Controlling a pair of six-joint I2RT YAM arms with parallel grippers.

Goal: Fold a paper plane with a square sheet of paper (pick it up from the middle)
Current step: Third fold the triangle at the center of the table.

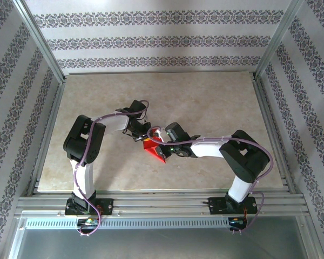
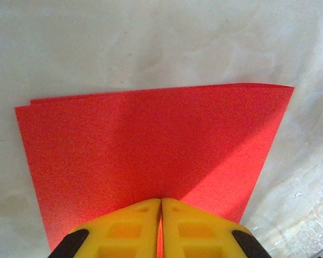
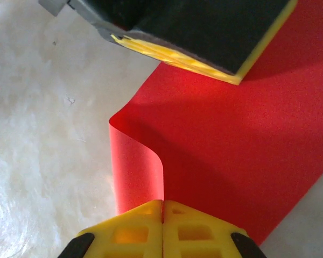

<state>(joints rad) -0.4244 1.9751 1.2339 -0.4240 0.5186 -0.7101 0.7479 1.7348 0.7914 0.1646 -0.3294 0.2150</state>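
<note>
The square sheet of paper (image 1: 150, 145) is bright red and sits in the middle of the table between both grippers. My left gripper (image 1: 142, 135) is shut on its far-left edge. In the left wrist view the sheet (image 2: 151, 140) lies doubled over, its two layers' edges nearly matching, and the yellow gripper (image 2: 161, 201) pinches its near edge. My right gripper (image 1: 161, 148) is shut on the opposite side. In the right wrist view the paper (image 3: 231, 145) curls up into a loop at the gripper (image 3: 162, 204), and a left finger (image 3: 204, 37) presses on its far edge.
The beige marble-patterned table (image 1: 205, 102) is bare around the paper. Aluminium frame rails (image 1: 162, 202) run along the near edge and up the corners. Patterned walls (image 1: 151, 43) enclose the back and sides.
</note>
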